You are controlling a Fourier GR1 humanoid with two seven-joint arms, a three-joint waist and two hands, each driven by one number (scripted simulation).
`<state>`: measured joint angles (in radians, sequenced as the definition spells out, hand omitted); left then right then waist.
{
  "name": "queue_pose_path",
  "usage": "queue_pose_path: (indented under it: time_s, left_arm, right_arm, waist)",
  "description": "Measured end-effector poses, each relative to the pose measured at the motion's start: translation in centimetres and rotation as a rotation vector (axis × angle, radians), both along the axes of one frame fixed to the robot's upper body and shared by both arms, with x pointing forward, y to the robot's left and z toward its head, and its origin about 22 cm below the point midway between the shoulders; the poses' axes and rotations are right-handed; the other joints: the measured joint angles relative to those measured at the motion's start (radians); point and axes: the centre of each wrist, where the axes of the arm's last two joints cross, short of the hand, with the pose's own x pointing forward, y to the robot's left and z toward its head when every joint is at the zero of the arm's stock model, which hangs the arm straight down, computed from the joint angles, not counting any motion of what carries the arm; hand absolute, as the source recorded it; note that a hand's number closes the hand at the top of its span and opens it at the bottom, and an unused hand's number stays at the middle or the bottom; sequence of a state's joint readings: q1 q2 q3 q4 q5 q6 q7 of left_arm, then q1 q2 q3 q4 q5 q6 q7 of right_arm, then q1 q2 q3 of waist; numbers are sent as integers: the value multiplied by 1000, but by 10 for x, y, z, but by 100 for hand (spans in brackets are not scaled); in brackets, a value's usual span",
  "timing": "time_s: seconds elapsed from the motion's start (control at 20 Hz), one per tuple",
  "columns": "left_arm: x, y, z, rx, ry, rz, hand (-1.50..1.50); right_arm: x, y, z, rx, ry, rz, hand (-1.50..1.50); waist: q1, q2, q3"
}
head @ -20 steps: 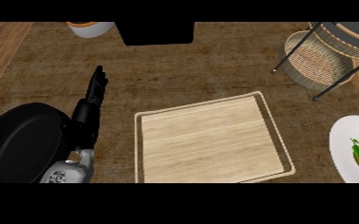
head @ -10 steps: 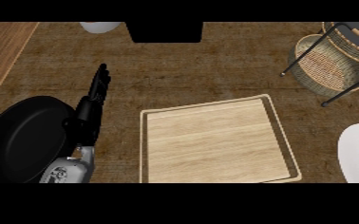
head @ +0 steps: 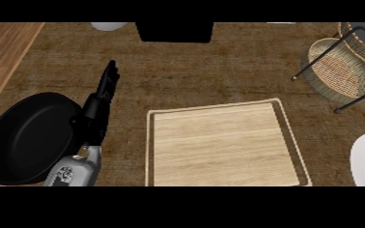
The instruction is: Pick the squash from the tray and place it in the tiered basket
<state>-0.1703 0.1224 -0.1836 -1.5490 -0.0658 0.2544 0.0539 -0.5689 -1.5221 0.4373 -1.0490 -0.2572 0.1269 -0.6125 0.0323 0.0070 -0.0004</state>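
Fingers [head: 108, 79] of the left hand [head: 100, 104] point straight, pressed together, holding nothing; right of them the tray [head: 224, 147] shows no squash, and the tiered basket [head: 335, 67] beyond looks unfilled.

We see bare brown counter between the pale wooden tray [head: 224, 147] and the black box [head: 175, 31] at the far edge, an open lane running left to right. At far right the woven wicker tiered basket [head: 335, 67] with dark metal legs blocks that end. On the near left, the black round pan [head: 32, 137] and our left hand [head: 103, 94], fingers straight, crowd the tray's left side.
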Motion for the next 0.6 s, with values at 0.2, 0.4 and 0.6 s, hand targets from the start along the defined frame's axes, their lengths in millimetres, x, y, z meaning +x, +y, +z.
queue_pose_path:
  time_s: [0.2, 0.4, 0.6]
  left_arm:
    - [-4, 4, -5, -2, -5, -1, 0]
    - [1, -4, 1, 5, -16, -7, 0]
    - [0, -4, -3, 1, -13, -5, 0]
  right_arm:
    - [21, 8, -8, -27, -26, -21, 150]
    - [42, 11, -15, -64, -41, -43, 150]
    - [60, 8, -35, -48, -12, -74, -150]
  waist:
    - [5, 1, 0]
    - [12, 3, 0]
    - [13, 4, 0]
